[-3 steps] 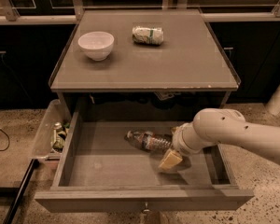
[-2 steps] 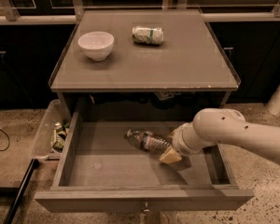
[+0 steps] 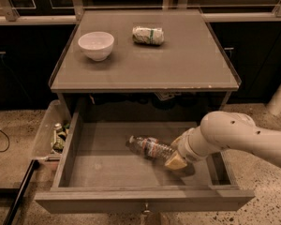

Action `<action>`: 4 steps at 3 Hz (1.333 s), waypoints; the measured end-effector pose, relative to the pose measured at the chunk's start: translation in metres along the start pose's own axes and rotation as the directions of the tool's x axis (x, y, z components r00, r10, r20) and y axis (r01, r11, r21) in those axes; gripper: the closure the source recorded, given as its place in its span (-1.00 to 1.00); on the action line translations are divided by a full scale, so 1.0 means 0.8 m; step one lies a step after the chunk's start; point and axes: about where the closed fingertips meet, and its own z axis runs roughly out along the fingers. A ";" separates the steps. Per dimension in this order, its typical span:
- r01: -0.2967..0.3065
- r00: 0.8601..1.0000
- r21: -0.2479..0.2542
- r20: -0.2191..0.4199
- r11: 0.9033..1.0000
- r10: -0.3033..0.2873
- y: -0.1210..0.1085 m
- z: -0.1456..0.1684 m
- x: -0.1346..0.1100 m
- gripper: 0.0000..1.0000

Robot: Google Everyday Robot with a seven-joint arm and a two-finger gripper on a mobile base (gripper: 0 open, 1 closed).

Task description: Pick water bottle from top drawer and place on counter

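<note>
The gripper [image 3: 176, 153] is seen low inside the open top drawer [image 3: 107, 168], at the base end of the water bottle [image 3: 149, 147]. Whether the bottle is clasped cannot be told. It lies on the drawer floor, scarcely shifted from a second ago.

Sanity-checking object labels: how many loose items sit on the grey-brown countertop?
2: a round white bowl at left and a white-and-green wrapped packet further back, centre. The gripper is down in the open wooden drawer, at the clear plastic bottle.
</note>
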 end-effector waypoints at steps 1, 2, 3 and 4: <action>-0.010 1.000 -0.024 0.015 1.000 0.011 0.031 -0.047 0.002 1.00; -0.011 0.999 -0.027 0.044 1.000 0.013 0.040 -0.101 -0.009 1.00; 0.021 0.999 -0.012 0.050 1.000 -0.020 0.033 -0.152 -0.032 1.00; 0.069 0.996 -0.024 0.057 0.997 -0.068 -0.004 -0.194 -0.053 1.00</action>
